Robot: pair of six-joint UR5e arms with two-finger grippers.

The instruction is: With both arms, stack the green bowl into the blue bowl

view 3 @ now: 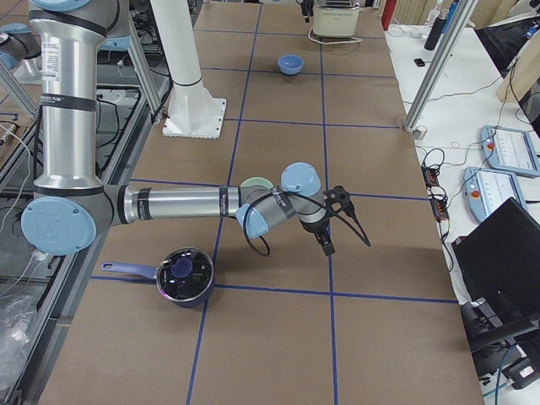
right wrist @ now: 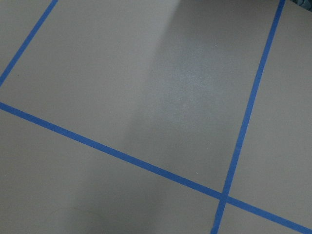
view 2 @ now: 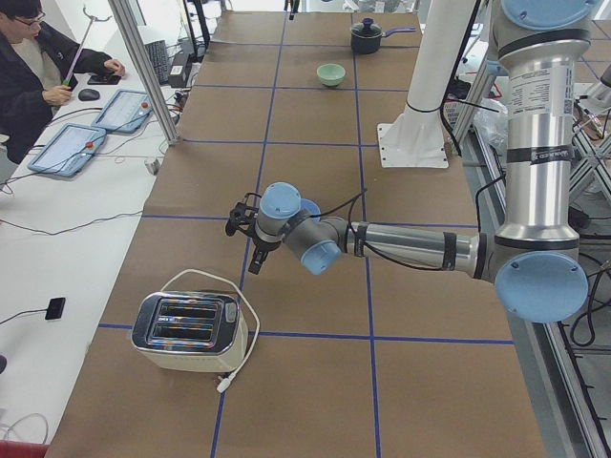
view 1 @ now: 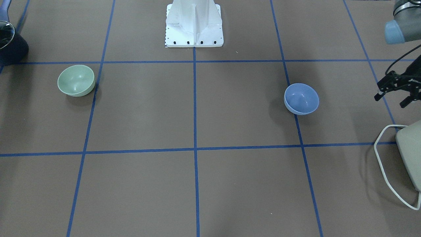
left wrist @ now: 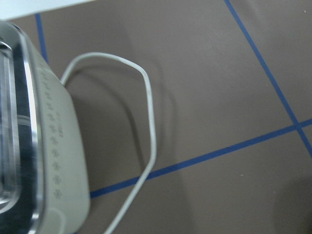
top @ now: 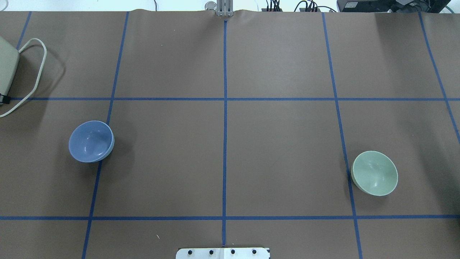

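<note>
The green bowl (top: pixel 374 173) is sitting upright on the brown paper table (top: pixel 280 144) at the robot's right, showing only its glossy round inside. The blue bowl (top: pixel 91 141), equally smooth and likewise holding nothing, is resting well apart at the left. The left claw (view 1: pixel 391 100) is hanging open and holding nothing, near a cream toaster (view 2: pixel 186 332). The right claw (view 3: pixel 333 221) is hovering near a dark pot (view 3: pixel 184 277) with its lid on. This claw is open.

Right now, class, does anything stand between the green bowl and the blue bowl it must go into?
Nothing visible does. Only taped table lies between the green bowl and the blue bowl; the toaster and the pot sit beyond them, at the table's ends.
</note>
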